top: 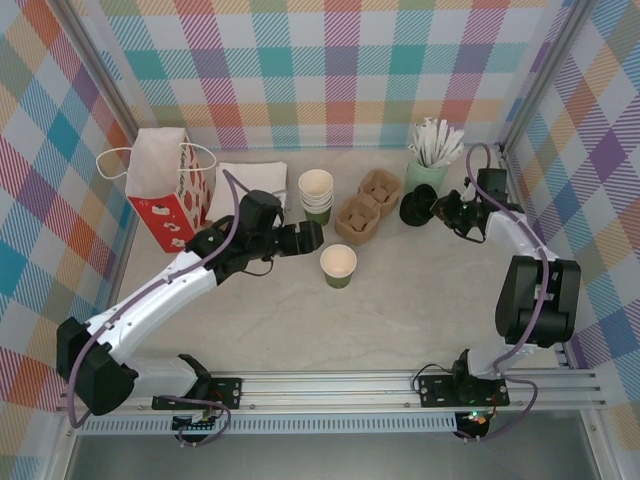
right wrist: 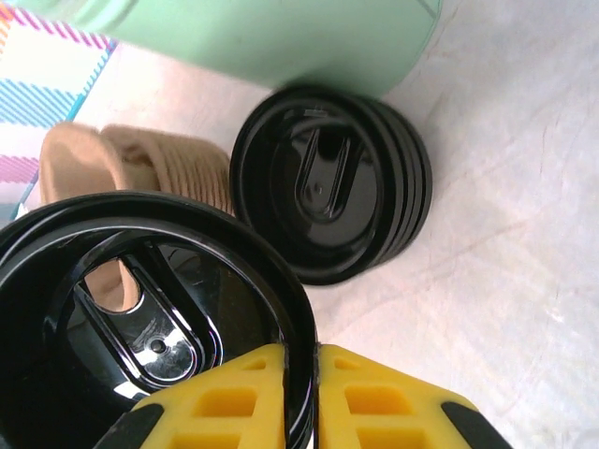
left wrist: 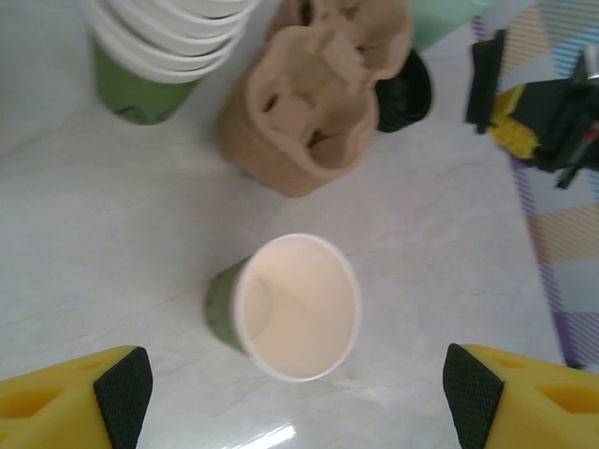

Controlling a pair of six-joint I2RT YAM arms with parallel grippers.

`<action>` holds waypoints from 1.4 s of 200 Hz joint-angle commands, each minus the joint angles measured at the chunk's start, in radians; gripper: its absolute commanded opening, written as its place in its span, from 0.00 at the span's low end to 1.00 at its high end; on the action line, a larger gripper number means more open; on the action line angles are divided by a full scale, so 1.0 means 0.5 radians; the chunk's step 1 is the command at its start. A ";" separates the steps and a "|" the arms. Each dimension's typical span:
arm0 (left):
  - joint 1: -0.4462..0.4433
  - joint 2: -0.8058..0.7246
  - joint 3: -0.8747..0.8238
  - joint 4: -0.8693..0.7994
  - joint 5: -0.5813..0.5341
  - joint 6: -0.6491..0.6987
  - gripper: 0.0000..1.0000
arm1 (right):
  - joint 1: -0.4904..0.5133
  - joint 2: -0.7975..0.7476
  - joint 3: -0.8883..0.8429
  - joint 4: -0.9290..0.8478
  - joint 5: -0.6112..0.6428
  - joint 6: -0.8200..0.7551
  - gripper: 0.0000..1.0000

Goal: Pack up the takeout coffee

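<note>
The small dark-green paper cup [top: 338, 265], cream inside, stands upright and lidless in the middle of the table. In the left wrist view the cup [left wrist: 298, 309] lies ahead of my left gripper [left wrist: 298, 402], whose fingers are spread wide on either side without touching it. My left gripper [top: 305, 238] sits just left of the cup. My right gripper [top: 440, 208] is at the back right, shut on the rim of one round black lid [right wrist: 140, 309], which it holds just beside the stack of black lids [right wrist: 328, 178].
A stack of like green cups [top: 317, 195] and brown pulp cup carriers [top: 368, 205] stand behind the cup. The pale-mint cup of white sticks [top: 428, 172] is beside the lid stack [top: 415, 205]. A red-and-white paper bag [top: 165, 190] and white napkins [top: 245, 185] sit at the back left.
</note>
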 commanded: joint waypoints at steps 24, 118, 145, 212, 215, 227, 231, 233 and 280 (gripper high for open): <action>-0.071 0.309 0.214 0.421 0.362 -0.135 0.84 | 0.029 -0.283 -0.247 0.049 -0.245 0.115 0.15; -0.263 0.867 0.653 0.510 0.376 -0.193 0.84 | 0.341 -0.596 -0.315 -0.127 -0.240 0.171 0.15; -0.269 0.950 0.709 0.526 0.375 -0.222 0.82 | 0.424 -0.639 -0.326 -0.137 -0.210 0.198 0.15; -0.275 1.039 0.742 0.557 0.362 -0.298 0.62 | 0.551 -0.698 -0.333 -0.143 -0.168 0.249 0.15; -0.277 1.040 0.742 0.557 0.359 -0.300 0.61 | 0.554 -0.698 -0.334 -0.143 -0.166 0.252 0.15; -0.275 1.040 0.742 0.549 0.347 -0.304 0.55 | 0.562 -0.701 -0.336 -0.136 -0.171 0.262 0.16; -0.275 1.039 0.742 0.543 0.341 -0.303 0.54 | 0.565 -0.702 -0.336 -0.134 -0.171 0.262 0.16; -0.275 1.038 0.742 0.541 0.339 -0.303 0.52 | 0.568 -0.702 -0.336 -0.133 -0.172 0.264 0.16; -0.275 0.984 0.716 0.474 0.263 -0.260 0.27 | 0.572 -0.738 -0.313 -0.148 -0.172 0.235 0.19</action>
